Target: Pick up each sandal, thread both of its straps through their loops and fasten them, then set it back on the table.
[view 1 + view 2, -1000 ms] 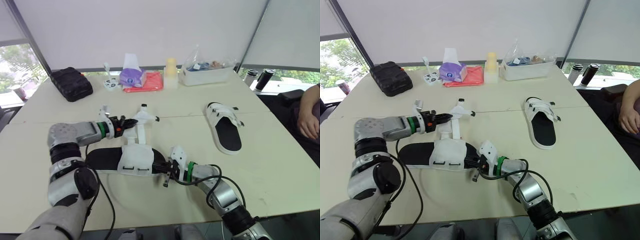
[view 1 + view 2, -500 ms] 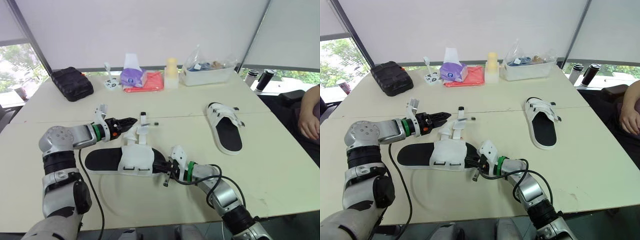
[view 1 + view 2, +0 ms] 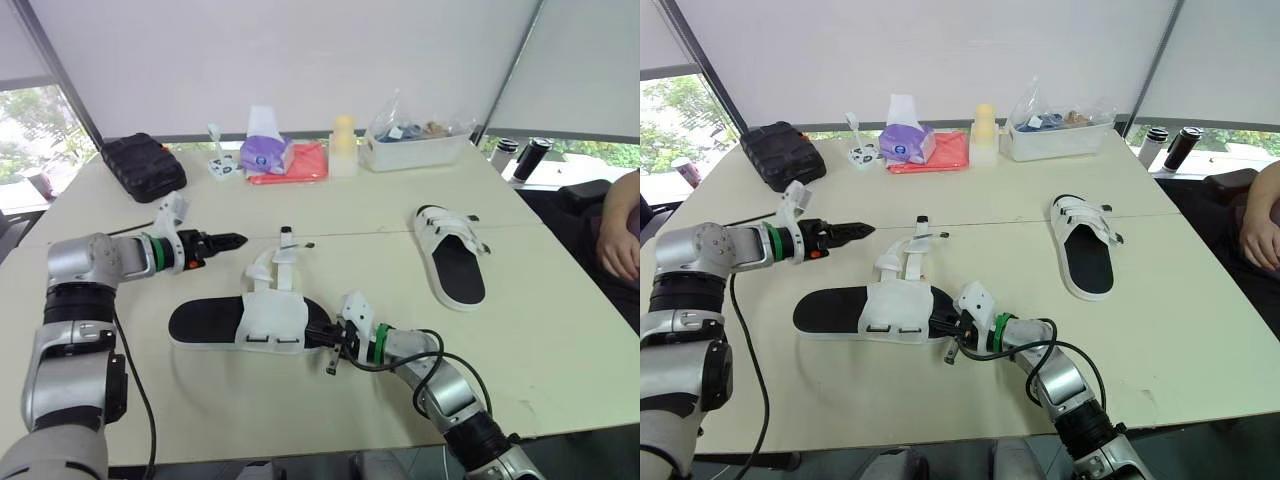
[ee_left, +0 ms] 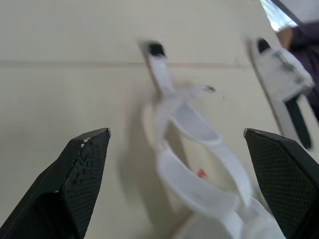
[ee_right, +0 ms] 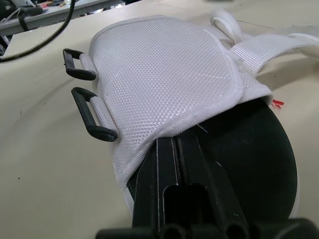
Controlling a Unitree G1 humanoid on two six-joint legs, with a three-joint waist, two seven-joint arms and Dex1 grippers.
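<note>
The near sandal [image 3: 270, 320], black-soled with a white mesh upper, lies flat on the table. Its two white straps [image 3: 276, 264] trail loose toward the far side, out of the black loops [image 5: 93, 122]. My left gripper [image 3: 226, 240] hovers left of the strap ends, open and empty; its fingers [image 4: 79, 169] stand wide apart with the straps [image 4: 194, 129] ahead. My right gripper [image 3: 322, 337] is shut at the sandal's right end, its tips tucked under the edge of the upper, on the sole [image 5: 249, 154]. The second sandal [image 3: 450, 250] lies to the right with its straps fastened.
Along the far edge sit a black case [image 3: 145, 167], a tissue pack [image 3: 265, 155], a red cloth [image 3: 302, 165], a yellow bottle [image 3: 343, 145] and a clear bin [image 3: 415, 145]. A person's arm [image 3: 620, 240] rests at the right edge.
My left gripper opened, let go of the strap and drew back to the left. The straps dropped onto the table. The right gripper stayed put.
</note>
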